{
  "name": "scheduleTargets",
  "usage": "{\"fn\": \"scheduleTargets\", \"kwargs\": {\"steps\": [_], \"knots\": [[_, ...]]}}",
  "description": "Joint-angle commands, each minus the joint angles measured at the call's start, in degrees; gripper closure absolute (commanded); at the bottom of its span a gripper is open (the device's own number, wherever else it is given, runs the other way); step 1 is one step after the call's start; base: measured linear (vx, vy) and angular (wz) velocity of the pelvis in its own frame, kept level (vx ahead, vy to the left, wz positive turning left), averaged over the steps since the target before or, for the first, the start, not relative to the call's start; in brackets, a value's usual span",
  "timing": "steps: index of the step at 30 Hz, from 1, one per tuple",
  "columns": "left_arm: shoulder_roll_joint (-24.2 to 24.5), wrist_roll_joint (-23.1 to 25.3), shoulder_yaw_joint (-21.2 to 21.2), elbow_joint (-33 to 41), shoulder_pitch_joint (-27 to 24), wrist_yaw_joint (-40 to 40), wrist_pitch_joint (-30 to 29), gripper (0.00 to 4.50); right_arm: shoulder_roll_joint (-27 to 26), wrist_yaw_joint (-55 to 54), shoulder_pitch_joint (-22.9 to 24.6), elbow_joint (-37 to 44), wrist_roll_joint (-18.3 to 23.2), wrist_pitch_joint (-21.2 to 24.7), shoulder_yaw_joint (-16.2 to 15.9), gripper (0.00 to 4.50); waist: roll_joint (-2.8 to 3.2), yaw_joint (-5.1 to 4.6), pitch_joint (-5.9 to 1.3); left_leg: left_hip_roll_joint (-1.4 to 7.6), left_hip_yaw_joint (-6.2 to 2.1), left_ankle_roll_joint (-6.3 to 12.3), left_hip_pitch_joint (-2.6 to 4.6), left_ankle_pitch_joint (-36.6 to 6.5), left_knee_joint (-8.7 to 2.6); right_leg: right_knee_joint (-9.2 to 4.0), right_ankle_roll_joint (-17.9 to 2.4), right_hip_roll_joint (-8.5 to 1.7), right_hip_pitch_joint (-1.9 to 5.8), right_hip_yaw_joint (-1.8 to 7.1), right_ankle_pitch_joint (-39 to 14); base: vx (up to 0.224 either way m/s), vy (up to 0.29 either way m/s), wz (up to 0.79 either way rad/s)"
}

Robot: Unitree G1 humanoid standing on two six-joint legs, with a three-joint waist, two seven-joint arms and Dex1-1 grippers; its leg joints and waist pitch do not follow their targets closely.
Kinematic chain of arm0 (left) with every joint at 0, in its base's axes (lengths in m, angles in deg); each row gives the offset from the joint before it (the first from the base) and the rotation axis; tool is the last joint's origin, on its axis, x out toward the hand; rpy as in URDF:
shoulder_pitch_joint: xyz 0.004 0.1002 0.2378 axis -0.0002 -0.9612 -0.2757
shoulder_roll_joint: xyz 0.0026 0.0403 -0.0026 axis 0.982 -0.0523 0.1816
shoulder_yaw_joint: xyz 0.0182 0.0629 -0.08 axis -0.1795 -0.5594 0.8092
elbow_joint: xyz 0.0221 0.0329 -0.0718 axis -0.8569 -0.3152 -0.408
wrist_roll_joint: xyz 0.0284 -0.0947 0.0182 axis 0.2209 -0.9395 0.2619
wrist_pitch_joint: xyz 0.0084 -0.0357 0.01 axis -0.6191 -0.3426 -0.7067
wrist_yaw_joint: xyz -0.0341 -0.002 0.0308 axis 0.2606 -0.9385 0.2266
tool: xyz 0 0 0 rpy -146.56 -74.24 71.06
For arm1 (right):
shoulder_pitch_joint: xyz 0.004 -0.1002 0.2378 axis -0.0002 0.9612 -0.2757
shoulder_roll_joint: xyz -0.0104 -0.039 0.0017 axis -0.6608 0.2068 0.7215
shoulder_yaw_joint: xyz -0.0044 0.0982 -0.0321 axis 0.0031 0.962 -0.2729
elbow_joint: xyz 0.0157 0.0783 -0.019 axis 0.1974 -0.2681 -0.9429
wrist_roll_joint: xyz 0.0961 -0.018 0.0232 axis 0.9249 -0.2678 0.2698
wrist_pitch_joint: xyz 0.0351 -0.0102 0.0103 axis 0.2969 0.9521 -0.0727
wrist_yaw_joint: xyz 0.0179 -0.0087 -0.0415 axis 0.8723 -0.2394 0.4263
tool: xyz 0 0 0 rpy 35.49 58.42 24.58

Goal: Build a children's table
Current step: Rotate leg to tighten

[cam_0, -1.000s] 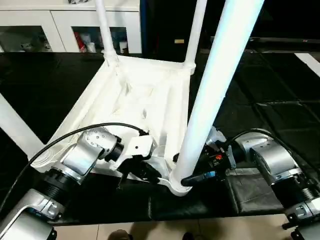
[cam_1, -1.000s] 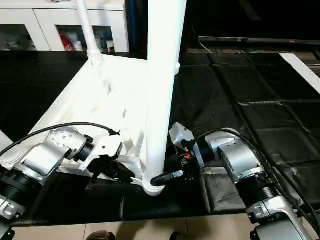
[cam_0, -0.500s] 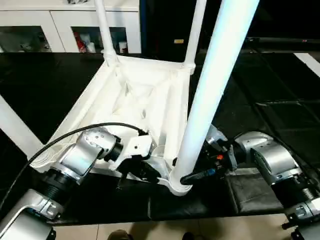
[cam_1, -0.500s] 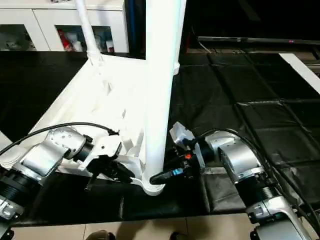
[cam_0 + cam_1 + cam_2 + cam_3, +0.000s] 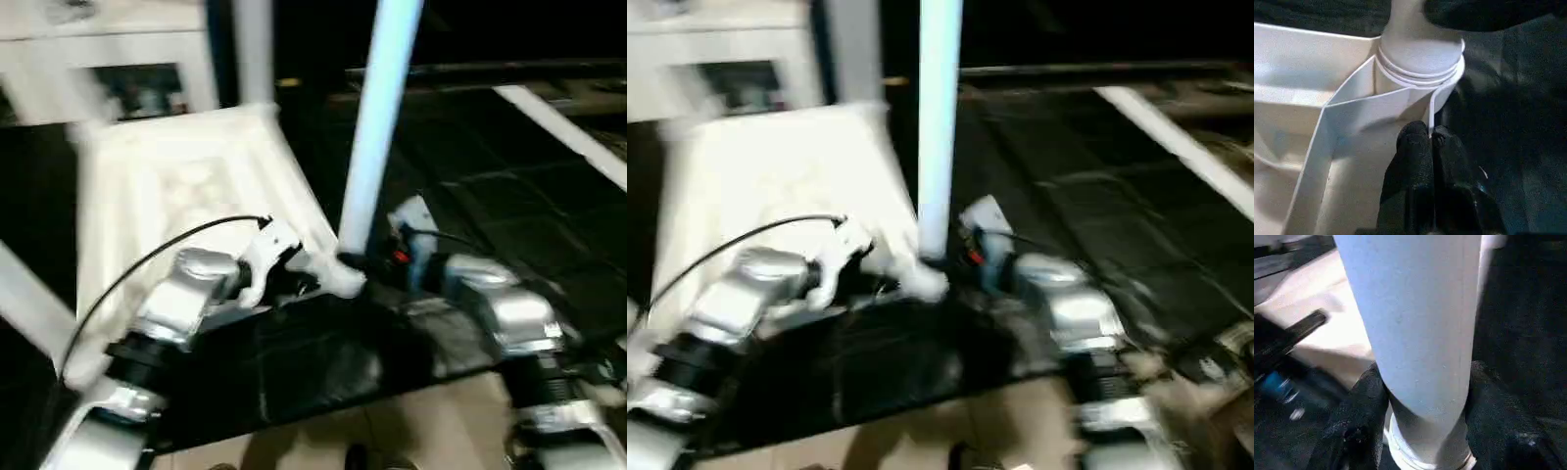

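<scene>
Two grippers work at the near corner of the table top (image 5: 186, 186), which lies upside down on the black mat (image 5: 470, 186) with its ribbed underside facing up. We see smooth white plastic with thin upright ribs meeting at a round corner socket (image 5: 1422, 73), ringed by stepped collars. From that socket rises a thick, smooth white tube, the near leg (image 5: 377, 127), standing close to upright.

Our left gripper (image 5: 1429, 139) has its two black fingers pressed together, tips at the thin rib just beside the socket; whether they pinch the rib we cannot tell. Our right gripper (image 5: 1422, 396) has its dark rounded fingers (image 5: 1364, 401) on either side of the near leg just above the socket, hugging it.

Around us: the mat is quilted in squares, a white glass-door cabinet (image 5: 108, 59) stands behind the top, and a pale strip (image 5: 563, 132) crosses the floor at right. A black cable (image 5: 147, 269) arcs over our left wrist. A second leg (image 5: 253, 49) rises at the far corner, and another leg (image 5: 29, 304) slants at the left edge. We count four legs in view.
</scene>
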Motion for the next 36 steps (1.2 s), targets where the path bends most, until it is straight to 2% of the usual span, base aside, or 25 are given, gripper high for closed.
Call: {"fn": "scheduleTargets", "kwargs": {"steps": [1,2,5,8,9,11,13,15,17,19,20,21,22,24,25,26,28,29,31,35,36], "knots": [[-5.7,-3.2,-1.9,3.6,0.3,-1.8,-0.7,4.5,-4.7,-5.3,0.3,-1.9,-1.2,2.6,-3.5,2.53,0.18,0.18,-3.4,-1.12,0.59,1.77,-0.64,-19.9,-4.21,-5.4,-1.8,-2.06,4.35,0.53,-35.4,0.0,0.0,0.0],[-6.9,-3.2,-1.6,3.7,0.3,-3.4,-1.4,4.5,-5.9,-7.5,0.2,-2.1,-1.4,2.6,-3.0,2.54,0.07,-0.03,-3.28,-1.08,0.63,2.2,-0.49,-20.1,-4.41,-5.32,-3.4,-1.88,4.1,0.6,-32.6,0.0,0.0,0.0],[-8.4,-3.0,-1.7,4.4,0.0,-5.2,-2.6,4.5,-7.1,-9.2,0.2,-1.7,-1.9,2.6,-3.0,2.54,0.13,-0.19,-3.06,-1.05,0.63,2.75,0.03,-22.6,-4.44,-5.45,-3.9,-1.81,3.72,0.6,-33.1,0.0,0.0,0.0],[-8.6,-2.6,-2.0,5.1,-0.2,-5.6,-3.0,4.5,-7.6,-9.3,0.5,-1.0,-1.5,2.2,-2.6,2.54,0.29,-0.2,-3.05,-0.87,0.63,2.95,0.1,-23.2,-4.67,-5.33,-4.4,-1.88,3.78,0.8,-32.0,0.0,0.0,0.0],[-8.5,-2.6,-2.1,5.1,-0.3,-5.6,-3.0,4.5,-7.5,-9.0,0.6,-0.8,-1.3,2.0,-2.6,2.19,0.28,-0.22,-3.0,-0.87,0.68,3.03,0.21,-23.6,-4.68,-5.4,-4.5,-1.87,3.68,0.86,-31.7,0.0,0.0,0.0],[-8.1,-2.5,-2.2,5.2,-0.3,-5.3,-2.9,4.5,-7.3,-8.3,0.8,-0.3,-0.9,1.4,-2.5,1.85,0.34,-0.14,-3.04,-0.89,0.78,3.06,0.28,-23.5,-4.67,-5.37,-4.8,-1.94,3.65,1.02,-31.3,0.0,0.0,0.0],[-6.8,-2.5,-2.6,5.2,-0.4,-4.3,-2.1,4.5,-6.5,-7.2,1.1,0.0,-0.3,0.7,-2.2,1.76,0.41,0.06,-3.19,-0.72,0.81,3.11,0.22,-22.4,-4.76,-5.0,-5.7,-2.06,3.71,1.37,-29.5,0.0,0.0,0.0],[-5.6,-2.7,-2.9,5.3,-0.4,-3.1,-1.4,4.5,-5.7,-5.7,1.3,0.4,0.2,0.2,-2.0,1.5,0.37,0.79,-3.49,-0.64,1.26,3.44,0.46,-19.5,-4.69,-4.33,-8.1,-2.1,3.55,2.13,-24.7,0.0,0.0,0.0],[-3.6,-2.9,-3.4,5.5,-0.6,-0.7,-0.2,4.5,-3.9,-2.5,1.8,1.4,1.1,-0.1,-1.9,1.36,0.27,1.13,-3.49,-0.56,1.41,3.88,0.1,-18.3,-4.83,-3.84,-8.8,-1.99,3.86,2.36,-23.1,0.0,0.0,0.0],[-2.9,-2.9,-3.5,5.6,-0.7,0.1,0.1,4.5,-3.3,-1.4,2.0,1.7,1.5,-0.1,-1.9,1.17,0.3,1.63,-3.59,-0.59,1.63,3.95,0.38,-17.6,-4.6,-3.86,-8.7,-2.12,3.61,2.58,-23.6,0.0,0.0,0.0],[-2.9,-2.9,-3.5,5.6,-0.7,0.1,0.1,4.5,-3.3,-1.4,2.0,1.7,1.5,-0.1,-1.9,1.05,0.27,1.84,-3.63,-0.61,1.85,4.01,0.54,-16.3,-4.49,-3.72,-9.5,-2.1,3.47,2.8,-22.2,0.055,-0.029,0.11],[0.0,-3.6,-4.4,5.9,-1.1,5.0,1.8,4.5,0.3,4.9,2.6,2.8,3.0,-0.9,-1.9,0.97,0.03,2.12,-3.77,-0.64,1.91,4.23,0.44,-15.1,-4.55,-3.43,-9.9,-1.98,3.77,2.83,-21.0,0.055,-0.034,0.09],[0.0,-3.6,-4.4,5.9,-1.1,5.0,1.8,4.5,0.3,4.9,2.6,2.8,3.0,-0.9,-1.9,0.91,0.09,2.35,-3.81,-0.6,1.94,4.51,0.5,-15.0,-4.54,-3.29,-9.9,-1.94,3.86,2.85,-20.9,0.055,-0.034,0.09],[3.0,-3.7,-5.7,5.9,-1.3,9.9,4.3,4.5,4.1,11.7,3.0,3.9,4.6,-1.5,-2.4,0.61,0.17,3.07,-3.93,-0.59,2.1,5.03,0.53,-13.7,-4.42,-3.01,-10.1,-1.92,3.8,3.16,-20.1,0.0,0.0,0.0],[4.5,-3.7,-6.4,5.9,-1.3,12.5,5.6,4.5,6.1,15.7,3.1,4.6,5.8,-1.6,-2.6,0.61,0.07,3.16,-3.88,-0.48,2.24,5.06,0.7,-13.4,-4.36,-2.94,-10.4,-1.87,3.59,3.32,-19.6,0.0,0.0,0.0],[5.5,-3.7,-6.8,5.7,-1.2,14.3,6.7,4.5,7.4,18.4,3.2,5.0,6.5,-1.6,-2.7,0.55,0.24,3.63,-3.94,-0.45,2.46,5.4,1.02,-12.8,-4.19,-2.58,-11.6,-1.72,3.4,3.6,-18.0,0.05,-0.042,0.16],[7.3,-4.2,-7.6,5.8,-1.2,18.2,8.1,4.5,9.9,23.0,3.0,5.1,7.2,-1.5,-3.3,0.44,0.29,3.99,-4.21,-0.4,2.48,5.44,0.76,-10.5,-4.22,-1.97,-12.4,-1.69,3.8,3.75,-15.3,0.0,0.0,0.0],[8.8,-4.5,-8.6,5.7,-1.1,21.8,10.1,4.5,12.2,27.2,2.8,4.9,7.3,-2.0,-4.2,0.32,0.36,4.37,-4.28,-0.29,2.46,5.81,0.86,-9.6,-4.21,-1.76,-13.1,-1.6,3.81,3.73,-13.8,0.0,0.0,0.0],[10.0,-4.9,-9.3,5.7,-0.9,24.5,11.1,4.5,14.1,30.3,2.4,4.6,7.2,-2.1,-5.1,0.15,0.37,4.67,-4.09,-0.18,2.54,5.37,0.68,-9.7,-4.15,-1.23,-14.2,-1.52,3.73,4.1,-12.8,0.0,0.0,0.0],[12.4,-4.7,-11.4,5.1,-0.1,28.4,13.5,4.5,17.2,36.6,1.4,3.6,7.0,-3.1,-7.3,0.09,0.29,5.36,-4.15,-0.04,2.69,4.71,0.85,-11.0,-4.15,-0.98,-14.2,-1.58,3.74,4.28,-13.9,0.0,0.0,0.0],[13.2,-4.1,-12.2,4.5,0.3,29.8,15.1,4.5,18.1,39.0,1.1,2.9,6.3,-6.0,-8.1,0.09,0.27,5.42,-4.13,-0.02,2.7,4.66,0.87,-11.4,-4.16,-1.05,-14.1,-1.61,3.7,4.27,-14.4,0.0,0.0,0.0]]}}
